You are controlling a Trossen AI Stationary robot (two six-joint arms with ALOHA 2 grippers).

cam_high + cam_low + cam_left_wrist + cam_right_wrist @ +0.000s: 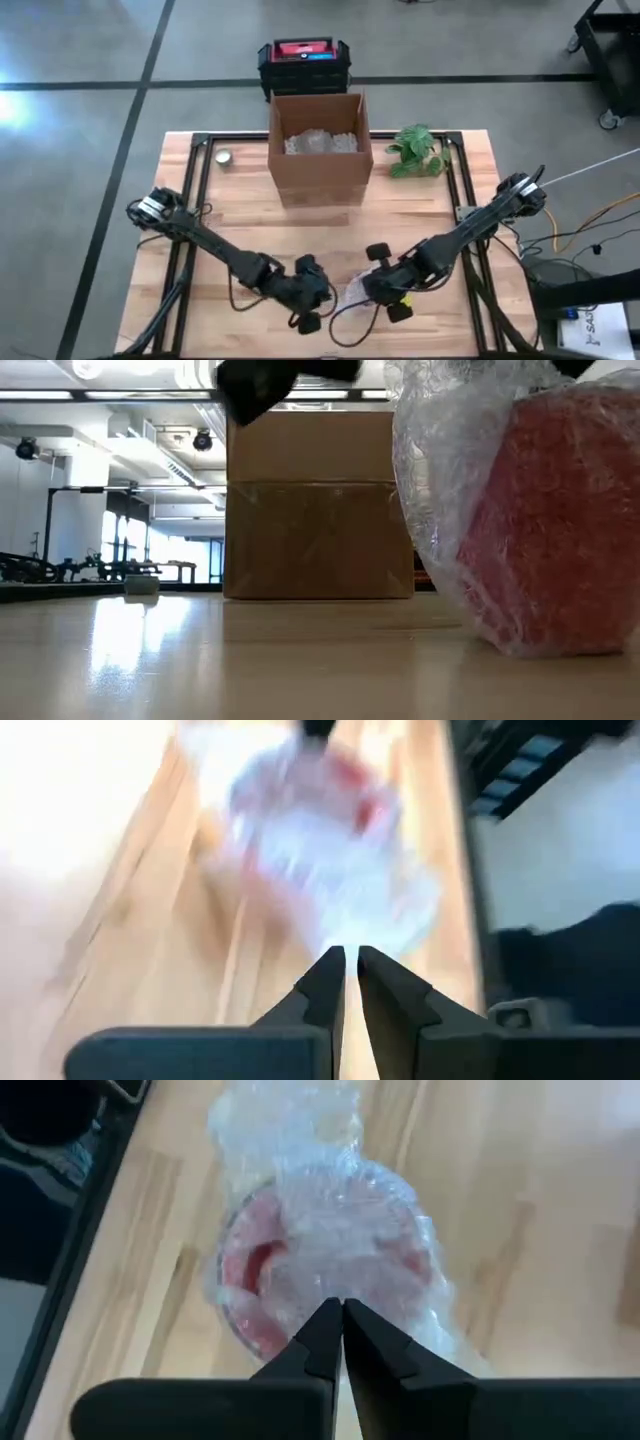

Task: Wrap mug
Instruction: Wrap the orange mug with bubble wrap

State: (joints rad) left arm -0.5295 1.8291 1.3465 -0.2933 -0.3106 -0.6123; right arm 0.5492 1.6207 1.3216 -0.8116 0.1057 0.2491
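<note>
Far left on the table (240,215): small round tin (224,157), well apart from the work.

Next over, left gripper (312,305) at the front edge, just beside the bundle. In its wrist view (350,960), fingers nearly together with only a thin slit between them. Wrap edge reaches right to the tips. Cannot tell whether any film is pinched in there.

Mid-table at the back: open cardboard box (318,150) with more padding inside, well apart from both grippers.

Front centre, between the two grippers: red mug (560,530), standing on the wood and already shrouded in bubble wrap (320,1210). Red shows through the film on the sides. Loose film bunched above and trailing off one side, so probably partly wrapped and not yet tucked.

Handling, as judgement:
- Mug likely ceramic: rigid, moderately heavy, breakable if tipped off the near edge.
- Wrap light, soft, springy and slick on the glaze, so likely to unfold when let go and to slide round the mug if tugged.
- Best taken by a loose corner or edge of the film, pulled taut across the body.
- Needs the other gripper pressing on the wrapped side to stop rolling.
- Handle not made out under the film, so not worth aiming for.

Right of the mug: right gripper (340,1308), over the top of the bundle. Tips closed together right at the film, apparently pinching a fold of it.

Far right at the back: small green plant (418,150), out of the way.
</note>
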